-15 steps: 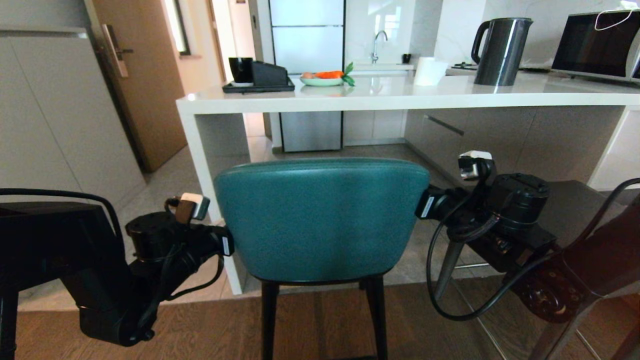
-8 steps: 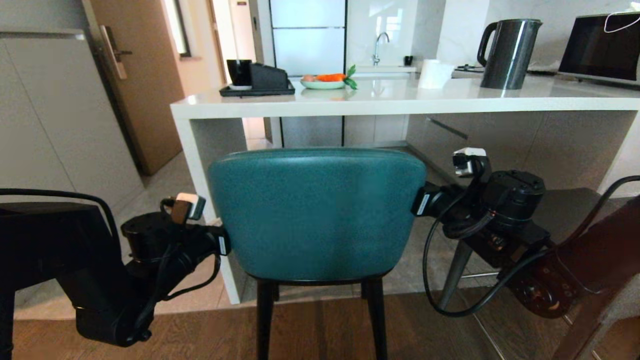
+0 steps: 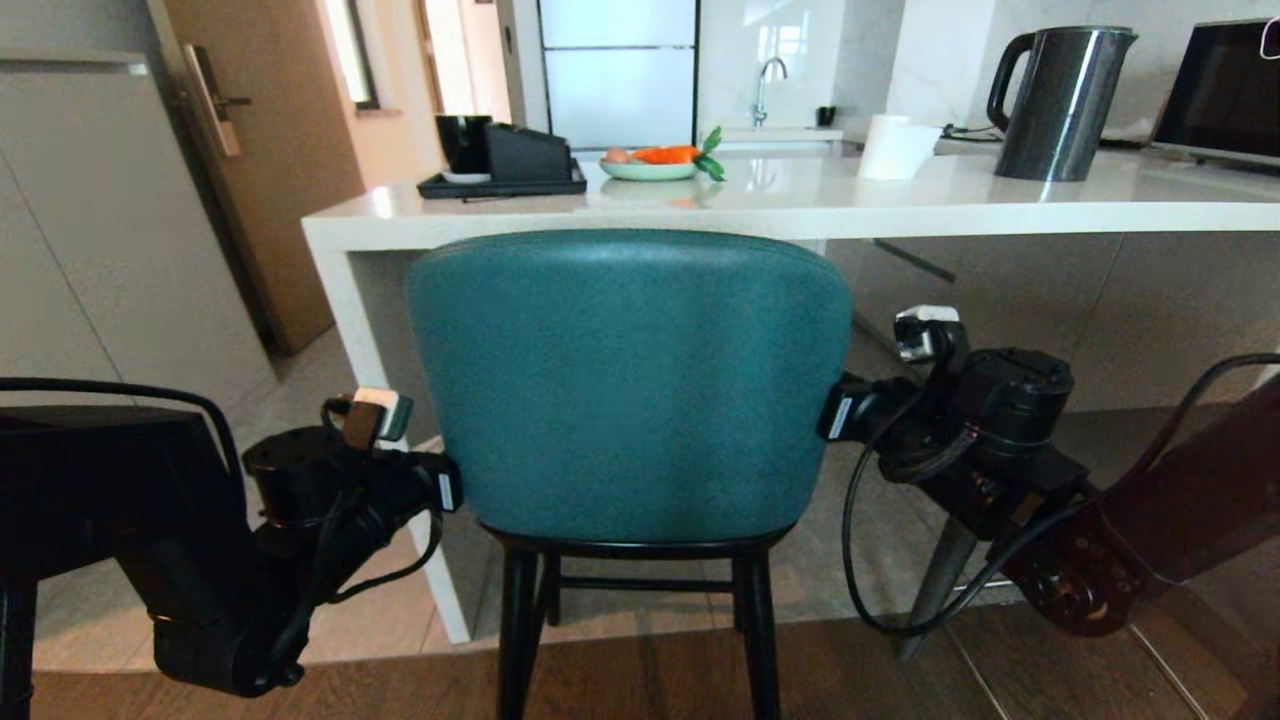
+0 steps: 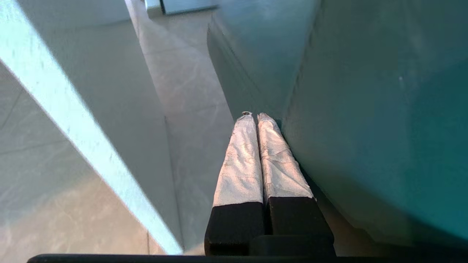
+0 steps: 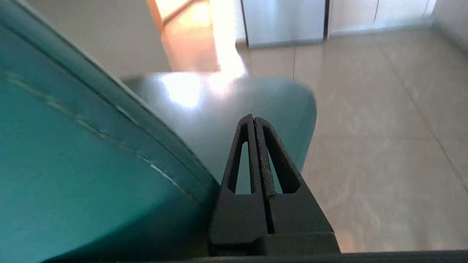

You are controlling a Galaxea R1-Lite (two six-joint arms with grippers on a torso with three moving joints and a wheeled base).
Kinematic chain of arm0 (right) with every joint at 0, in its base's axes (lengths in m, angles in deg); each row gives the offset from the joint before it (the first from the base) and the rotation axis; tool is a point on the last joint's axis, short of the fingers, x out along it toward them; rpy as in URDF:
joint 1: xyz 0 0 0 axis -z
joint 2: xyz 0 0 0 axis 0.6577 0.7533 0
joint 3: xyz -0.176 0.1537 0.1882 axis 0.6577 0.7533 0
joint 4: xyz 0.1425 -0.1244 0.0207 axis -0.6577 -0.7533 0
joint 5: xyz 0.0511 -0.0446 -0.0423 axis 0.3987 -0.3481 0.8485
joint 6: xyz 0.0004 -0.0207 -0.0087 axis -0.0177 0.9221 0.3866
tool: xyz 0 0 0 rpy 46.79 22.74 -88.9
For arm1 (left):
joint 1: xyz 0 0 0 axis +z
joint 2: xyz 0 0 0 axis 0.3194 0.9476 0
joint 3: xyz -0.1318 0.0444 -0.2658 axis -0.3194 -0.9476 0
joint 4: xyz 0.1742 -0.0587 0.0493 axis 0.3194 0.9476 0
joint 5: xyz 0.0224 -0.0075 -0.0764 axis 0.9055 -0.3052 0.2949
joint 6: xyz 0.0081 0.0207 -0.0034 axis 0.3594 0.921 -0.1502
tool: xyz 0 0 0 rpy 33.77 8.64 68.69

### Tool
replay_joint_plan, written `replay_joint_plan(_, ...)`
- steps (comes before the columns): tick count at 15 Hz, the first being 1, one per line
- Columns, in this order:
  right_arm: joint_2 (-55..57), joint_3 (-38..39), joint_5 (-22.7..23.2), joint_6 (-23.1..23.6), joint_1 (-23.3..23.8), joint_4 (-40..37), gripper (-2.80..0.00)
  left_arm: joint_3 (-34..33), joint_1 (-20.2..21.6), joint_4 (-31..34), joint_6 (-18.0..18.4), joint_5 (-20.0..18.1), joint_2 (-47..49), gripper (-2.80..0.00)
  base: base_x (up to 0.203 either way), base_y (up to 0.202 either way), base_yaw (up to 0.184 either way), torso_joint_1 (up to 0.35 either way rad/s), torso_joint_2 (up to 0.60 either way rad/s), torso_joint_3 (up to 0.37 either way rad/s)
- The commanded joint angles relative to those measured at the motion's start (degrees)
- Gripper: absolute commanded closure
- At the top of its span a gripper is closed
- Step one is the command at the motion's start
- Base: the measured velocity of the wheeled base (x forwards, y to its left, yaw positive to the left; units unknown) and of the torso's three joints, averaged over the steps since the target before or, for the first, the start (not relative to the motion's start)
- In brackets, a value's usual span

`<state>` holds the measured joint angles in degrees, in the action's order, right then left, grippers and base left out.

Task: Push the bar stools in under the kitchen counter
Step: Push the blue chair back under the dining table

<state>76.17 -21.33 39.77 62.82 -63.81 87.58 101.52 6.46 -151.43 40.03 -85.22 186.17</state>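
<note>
Beside the teal stool (image 3: 628, 390), left gripper (image 4: 254, 117) and right gripper (image 5: 254, 118) jaws pressed together, tips hidden from the head view.

Right gripper beside the teal stool

The right gripper (image 5: 255, 122) had its two black fingers pressed together. It sat just beside the teal stool's (image 5: 84, 153) curved back, above the seat. Pale floor tiles (image 5: 373, 120) lay past the stool.
</note>
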Motion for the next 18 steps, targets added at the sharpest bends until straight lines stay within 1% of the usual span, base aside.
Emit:
replay_joint_plan(1, -0.41, 0.67, -0.04, -0.07, -0.07, 0.98, 0.0, -2.17, 0.68, -0.73, -0.02, -0.29, 0.54, 0.0, 0.0, 0.0, 0.0, 0.0, 0.0, 0.0)
replay_joint_plan(4, -0.15, 0.27, 0.05, 0.15, -0.74, 0.98, 0.0, -4.62, 1.74, -0.73, -0.18, -0.42, -0.26, 0.0, 0.0, 0.0, 0.0, 0.0, 0.0, 0.0)
replay_joint_plan(5, -0.15, 0.04, 0.13, 0.95, -1.23, 0.98, 0.0, -5.71, 1.9, -0.73, -0.26, -0.45, -1.01, 0.0, 0.0, 0.0, 0.0, 0.0, 0.0, 0.0)
replay_joint_plan(7, -0.06, -2.61, 0.31, 2.6, -1.62, 0.55, 0.0, -8.54, 2.43, -0.73, -0.27, -0.83, -2.81, 0.0, 0.0, 0.0, 0.0, 0.0, 0.0, 0.0)
replay_joint_plan(10, -0.12, -8.51, 0.48, 3.63, -3.25, -4.49, 0.0, -10.4, 2.94, -0.73, -0.27, -1.0, -4.44, 0.0, 0.0, 0.0, 0.0, 0.0, 0.0, 0.0)
replay_joint_plan(11, -0.22, -8.74, 0.41, 3.65, -4.19, -5.12, 0.0, -10.14, 3.29, -0.73, -0.27, -0.92, -4.53, 0.0, 0.0, 0.0, 0.0, 0.0, 0.0, 0.0)
replay_joint_plan(14, -0.09, -6.84, 0.21, 3.48, -4.19, -4.95, 0.0, -8.13, 4.54, -0.73, -0.14, -1.04, -3.81, 0.0, 0.0, 0.0, 0.0, 0.0, 0.0, 0.0)
replay_joint_plan(16, -0.56, -3.84, 0.07, 3.37, -4.12, -4.11, 0.0, -5.92, 7.22, -0.73, -0.11, -1.97, -2.76, 0.0, 0.0, 0.0, 0.0, 0.0, 0.0, 0.0)
replay_joint_plan(18, -0.19, -0.84, -0.03, 3.35, -4.24, -1.53, 0.0, -2.61, 10.95, -0.73, 0.01, -4.87, -0.44, 0.0, 0.0, 0.0, 0.0, 0.0, 0.0, 0.0)
